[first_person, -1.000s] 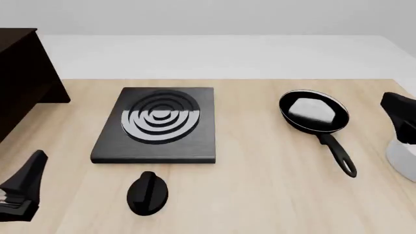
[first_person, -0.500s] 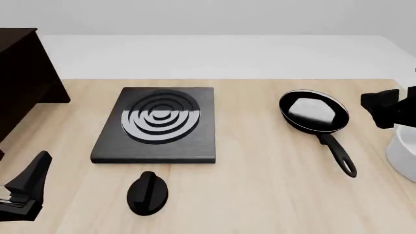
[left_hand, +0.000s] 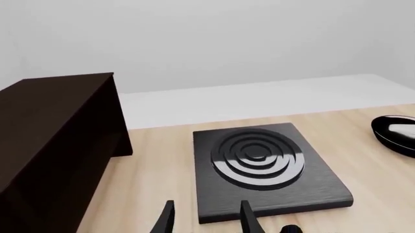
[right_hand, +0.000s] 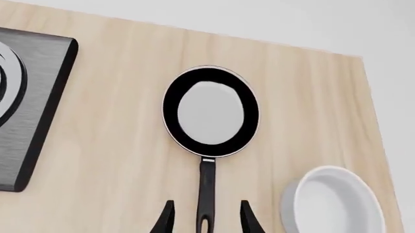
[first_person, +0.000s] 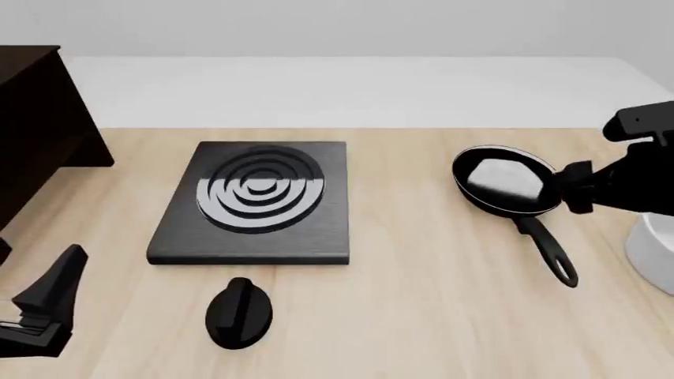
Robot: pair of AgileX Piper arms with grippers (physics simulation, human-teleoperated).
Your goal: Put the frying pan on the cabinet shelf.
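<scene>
Frying pan is sitting flat on the counter, far right side, nothing holding it yet. So I'm at the reach-in step. My right gripper is lined up above the handle: in the right wrist view the handle runs straight in between the two fingers, which are spread apart and not touching it. Next move, I reckon, is to drop straight down and close on the handle near the loop end.

Room-wise: there's a white bowl just beside the fingers on the outer side, so I'd keep the descent clean and not drift that way. The counter edge is also close past the bowl.

Left gripper is parked with fingers apart, empty, facing the stove plate, with the black knob near them. Cabinet shelf is way off on the left, well apart from the pan, so it's a long carry across the stove plate.
</scene>
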